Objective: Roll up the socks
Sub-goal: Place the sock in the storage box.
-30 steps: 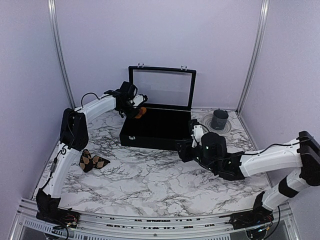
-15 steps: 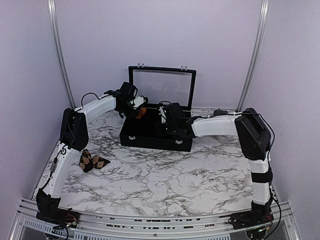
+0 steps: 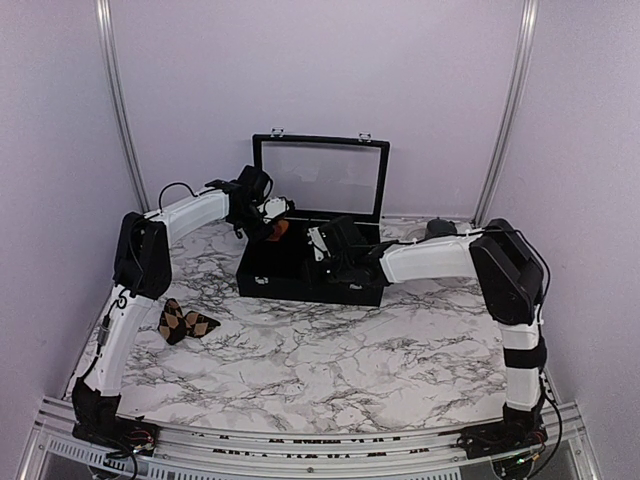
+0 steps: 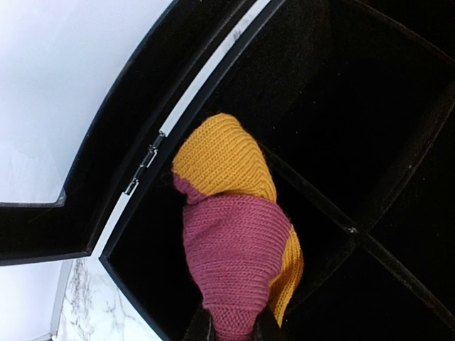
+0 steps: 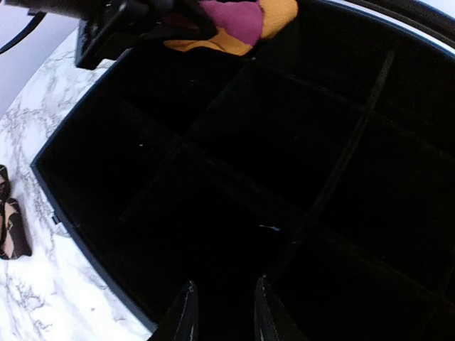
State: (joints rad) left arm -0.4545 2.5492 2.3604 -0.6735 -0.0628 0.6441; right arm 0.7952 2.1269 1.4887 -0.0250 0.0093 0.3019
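On the worktop (image 3: 330, 360), at about 8 o'clock from its middle, the argyle sock (image 3: 185, 322) is lying bunched and alone, well apart from both arms. Farther in, at 12 o'clock, the right tool (image 5: 224, 316) is hovering over the front cells of the open box (image 3: 300, 285), its fingers standing narrowly apart with nothing between them. At the box's 10 o'clock corner the left tool (image 4: 229, 332) is pinching the red sock (image 4: 234, 234), which is hanging as a compact bundle, orange end down, over the back-left cell. The step in hand looks like stowing this rolled sock. The next move is likely calling for a short descent into that cell, a release, then a straight lift out. The argyle sock is not yet dealt with. Room is tight here: the dividers (image 4: 334, 234) are running just beside the bundle, the hinge edge is lying at its 10 o'clock, and the raised lid (image 3: 320, 175) is blocking any retreat toward 12. The two tools are working near each other over one box, so the right one is better off holding back. A dark cup (image 3: 437, 229) is standing at 2 o'clock, behind the right arm.
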